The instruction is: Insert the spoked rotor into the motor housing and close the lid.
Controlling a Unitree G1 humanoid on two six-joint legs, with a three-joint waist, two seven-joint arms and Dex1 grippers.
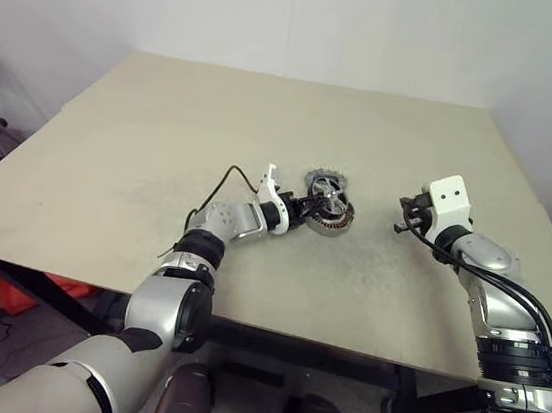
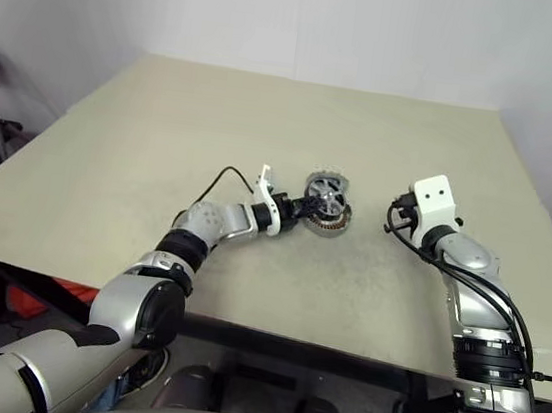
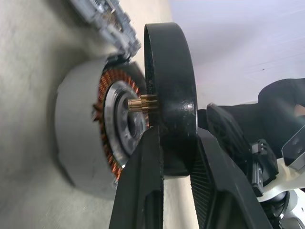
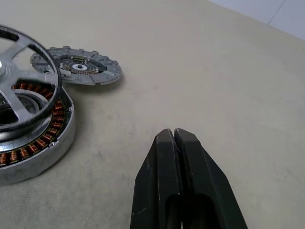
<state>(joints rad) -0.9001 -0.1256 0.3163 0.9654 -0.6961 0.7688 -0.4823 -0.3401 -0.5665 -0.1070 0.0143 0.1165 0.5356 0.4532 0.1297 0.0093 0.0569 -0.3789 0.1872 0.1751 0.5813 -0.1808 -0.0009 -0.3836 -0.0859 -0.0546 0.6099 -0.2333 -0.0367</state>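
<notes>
Holding the spoked rotor [image 3: 170, 95] pinched in our left gripper [image 3: 177, 164] over the motor housing [image 4: 45, 143]; not seated. Lid [image 4: 78, 67] lies beside it. Right gripper [image 4: 178, 157] pressed together, empty.

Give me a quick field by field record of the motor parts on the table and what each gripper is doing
spoked rotor: held on edge by its black rim, over the housing, not seated
motor housing: flat on the table, copper coils showing
lid: flat on the table, just beyond the housing
left gripper: shut on the rotor rim
right gripper: shut, holding nothing, off to the side of the housing
</notes>
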